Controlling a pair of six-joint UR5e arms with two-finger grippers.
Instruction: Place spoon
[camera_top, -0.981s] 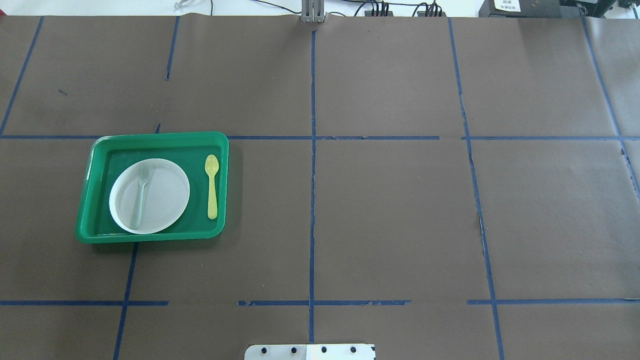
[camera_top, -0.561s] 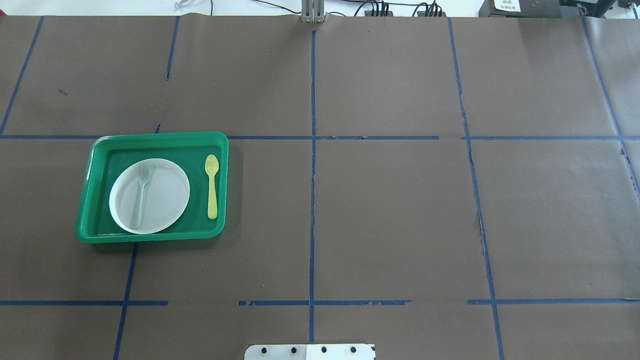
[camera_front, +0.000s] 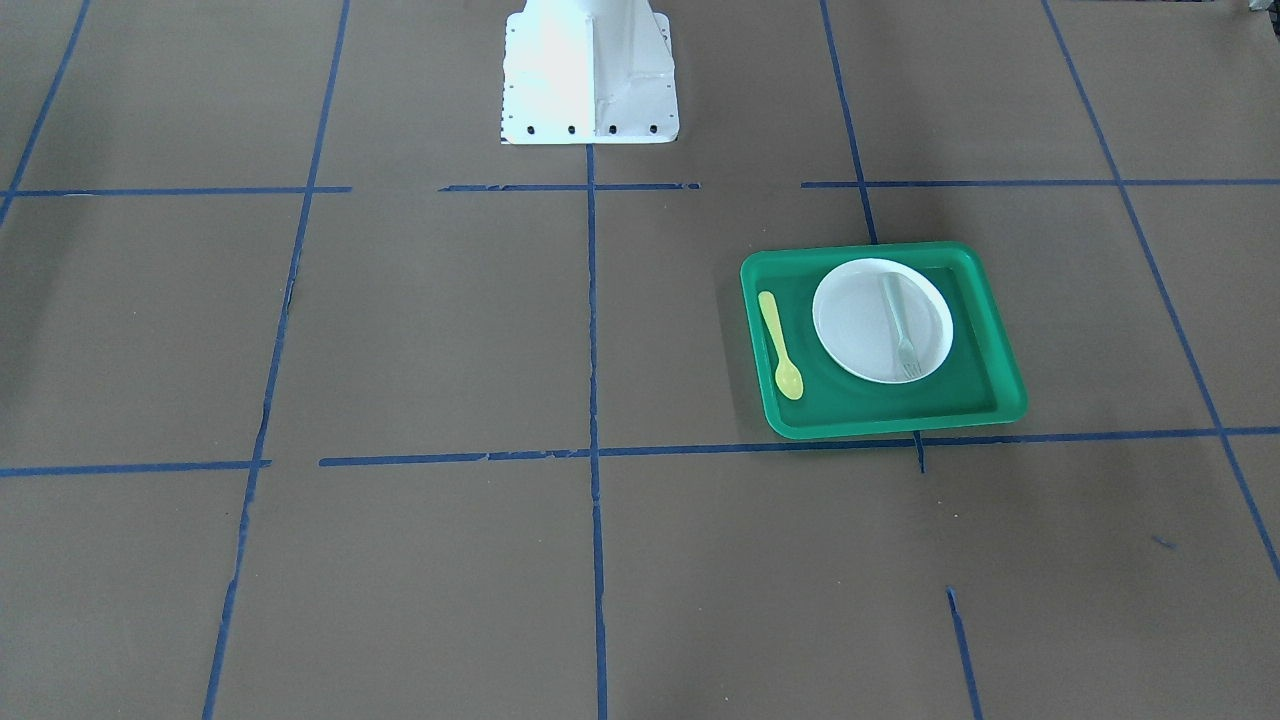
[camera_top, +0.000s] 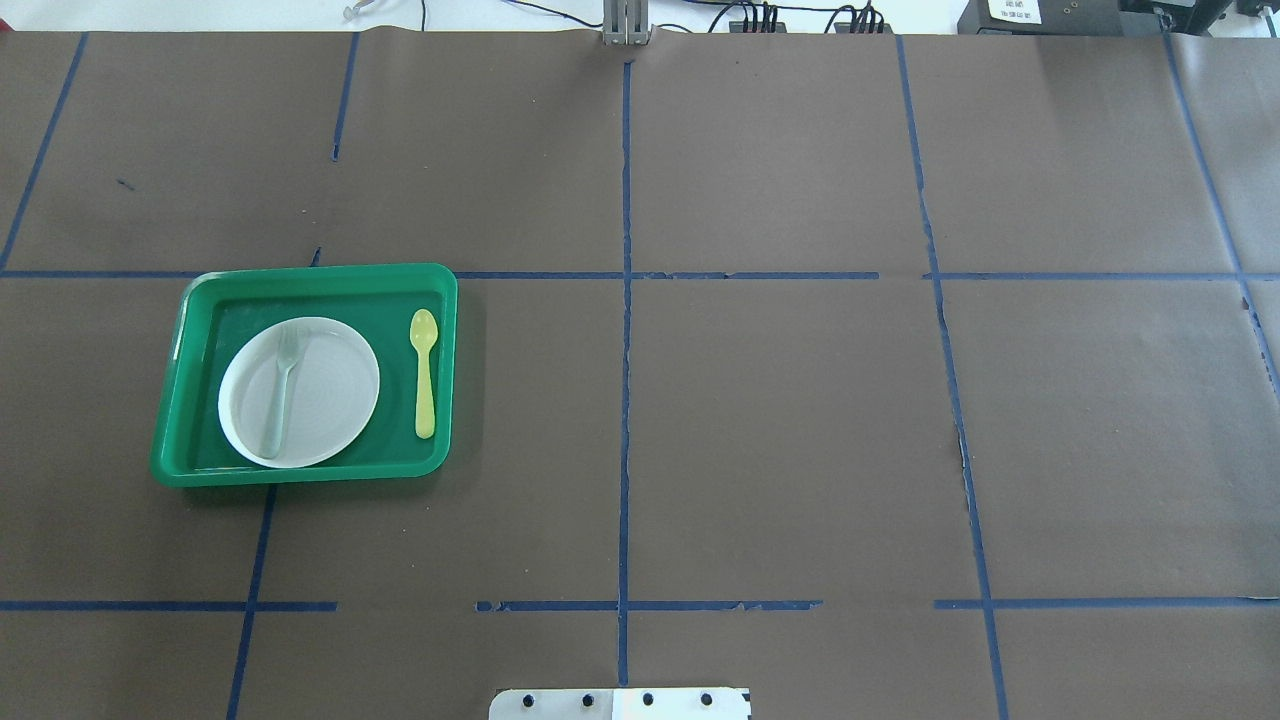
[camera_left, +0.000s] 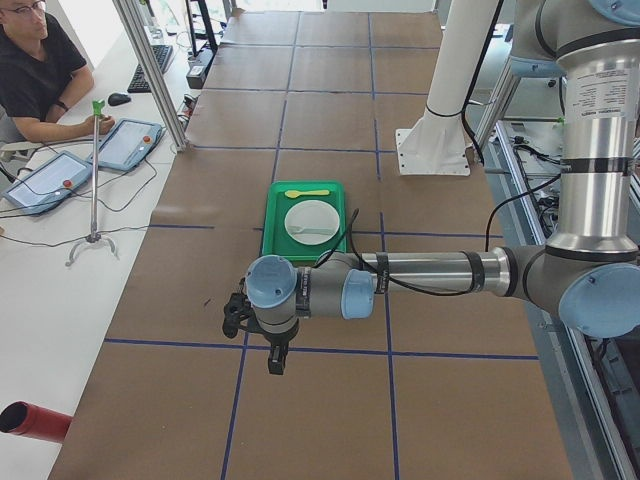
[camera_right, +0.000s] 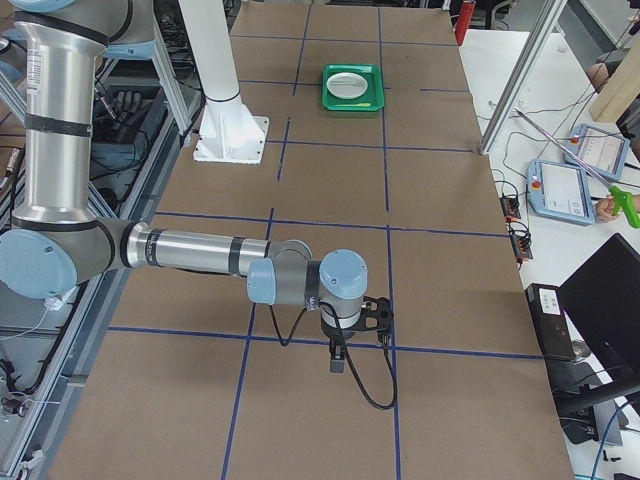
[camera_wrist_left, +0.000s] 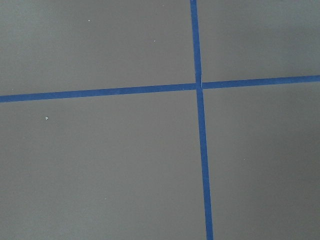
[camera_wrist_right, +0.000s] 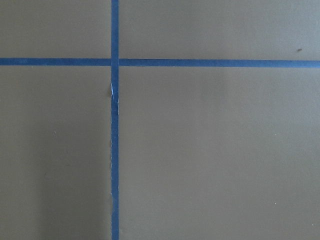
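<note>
The yellow spoon (camera_top: 425, 375) lies flat in the green tray (camera_top: 320, 271), to the right of the white plate (camera_top: 335, 390), bowl toward the far side. It also shows in the front-facing view (camera_front: 779, 345) and the left view (camera_left: 306, 193). A pale grey-green fork (camera_top: 282, 385) lies on the plate. My left gripper (camera_left: 276, 360) shows only in the left view, high over bare table, well short of the tray. My right gripper (camera_right: 338, 360) shows only in the right view, far from the tray (camera_right: 352, 85). I cannot tell whether either is open or shut.
Brown paper with blue tape lines covers the table. The robot's white base (camera_front: 588, 75) stands at the table's middle near edge. An operator (camera_left: 35, 75) sits at a side desk with tablets. Both wrist views show only paper and tape.
</note>
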